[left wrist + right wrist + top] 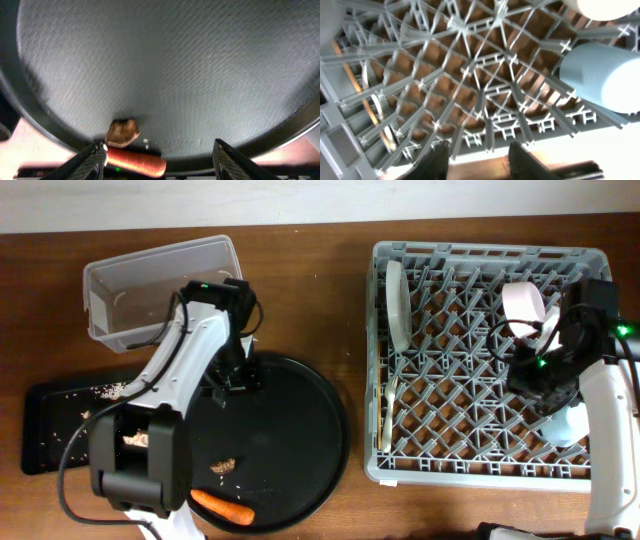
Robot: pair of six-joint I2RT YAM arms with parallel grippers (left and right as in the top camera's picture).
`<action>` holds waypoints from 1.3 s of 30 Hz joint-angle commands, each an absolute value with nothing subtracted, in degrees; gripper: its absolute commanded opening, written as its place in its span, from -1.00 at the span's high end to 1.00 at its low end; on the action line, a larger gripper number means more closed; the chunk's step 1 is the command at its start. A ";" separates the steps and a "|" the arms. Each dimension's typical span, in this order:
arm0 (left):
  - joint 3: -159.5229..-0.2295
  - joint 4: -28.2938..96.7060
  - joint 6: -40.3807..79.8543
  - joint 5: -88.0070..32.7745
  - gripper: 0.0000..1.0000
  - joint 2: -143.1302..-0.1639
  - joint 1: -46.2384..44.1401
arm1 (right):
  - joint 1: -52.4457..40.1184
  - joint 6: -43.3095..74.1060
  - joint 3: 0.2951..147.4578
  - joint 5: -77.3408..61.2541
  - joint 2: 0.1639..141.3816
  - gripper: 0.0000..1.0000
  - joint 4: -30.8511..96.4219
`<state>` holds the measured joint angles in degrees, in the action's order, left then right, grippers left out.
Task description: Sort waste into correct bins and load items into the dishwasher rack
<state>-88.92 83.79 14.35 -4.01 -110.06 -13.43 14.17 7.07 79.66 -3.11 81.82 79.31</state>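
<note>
My left gripper (232, 375) is open and empty over the upper left rim of the large round black tray (300, 470). On that tray, apart from the gripper, lie a small brown bit (222, 466) and an orange carrot (222, 503). The left wrist view shows the brown bit (122, 132) and the carrot (136, 160) beyond the open fingers (160, 162). My right gripper (540, 380) is open and empty above the grey dishwasher rack (480, 470). The rack holds a white plate (397, 302), a white fork (389, 410), a pale pink-white bowl (525, 305) and a pale blue cup (566, 423). The red wrapper is not in view.
The clear tub (150, 280) stands at the back left. The flat black tray (50, 435) lies left of the round tray, with beige food scraps (105, 391) on it. The right wrist view shows the rack pegs (480, 95) and the blue cup (605, 75).
</note>
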 commanded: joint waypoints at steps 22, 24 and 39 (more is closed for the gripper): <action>-37.47 50.39 43.33 -1.96 -0.44 -76.14 -11.81 | 14.26 7.38 79.68 -4.49 82.00 -0.23 80.16; -37.10 48.84 43.33 -2.26 -0.44 -78.96 -11.81 | 14.26 7.38 79.68 -4.47 82.00 -0.24 80.14; -39.40 46.92 43.27 4.60 -0.43 -84.95 -11.81 | 14.26 7.38 79.68 -4.47 82.00 -0.24 80.16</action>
<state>-38.59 47.57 42.72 -1.63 -83.90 -12.05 14.17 7.29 79.61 -4.14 81.82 80.18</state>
